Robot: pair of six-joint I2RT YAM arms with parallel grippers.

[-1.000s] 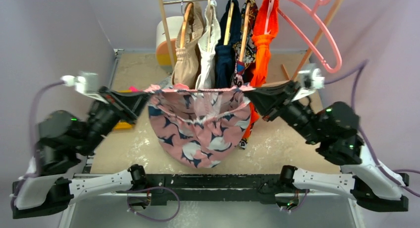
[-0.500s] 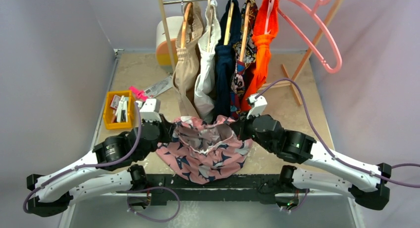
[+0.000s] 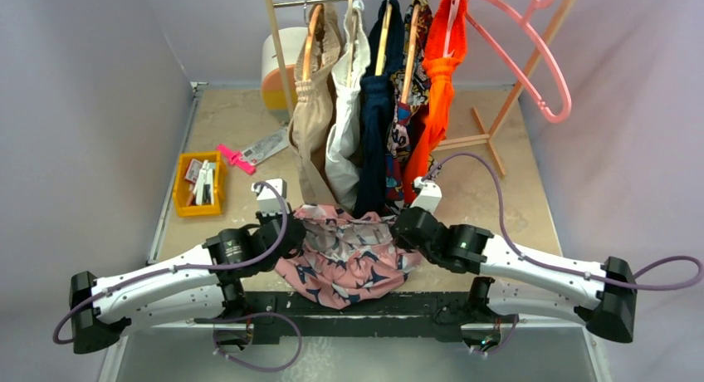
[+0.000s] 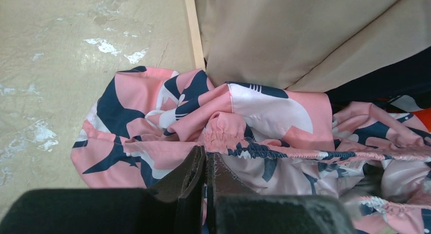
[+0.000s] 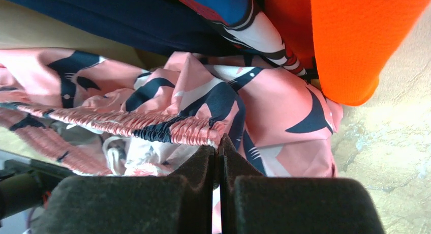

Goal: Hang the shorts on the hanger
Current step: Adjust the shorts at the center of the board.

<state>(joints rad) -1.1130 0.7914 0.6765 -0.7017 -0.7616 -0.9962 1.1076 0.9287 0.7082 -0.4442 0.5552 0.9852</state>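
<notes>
The pink shorts [image 3: 349,262] with navy-and-white swirls lie bunched low at the table's near edge between both arms. My left gripper [image 3: 292,230] is shut on the waistband's left end [image 4: 223,135]; its jaws pinch the gathered fabric [image 4: 207,153]. My right gripper [image 3: 397,226] is shut on the waistband's right end [image 5: 183,129]; its jaws are pressed together on the fabric [image 5: 217,145]. The large pink hanger [image 3: 540,58] hangs empty at the rack's right end, far above and behind both grippers.
A wooden rack [image 3: 278,46] holds a tan garment [image 3: 314,108], white, navy [image 3: 375,116] and patterned garments, and an orange garment [image 3: 438,91] on its own pink hanger. A yellow bin [image 3: 199,183] and pink tool [image 3: 235,159] sit at left. A white-orange container [image 3: 278,66] stands behind.
Both arms have dropped from a raised, spread hold and drawn inward. The shorts went from stretched wide in the air to bunched low on the table's near edge, still held at both ends.
</notes>
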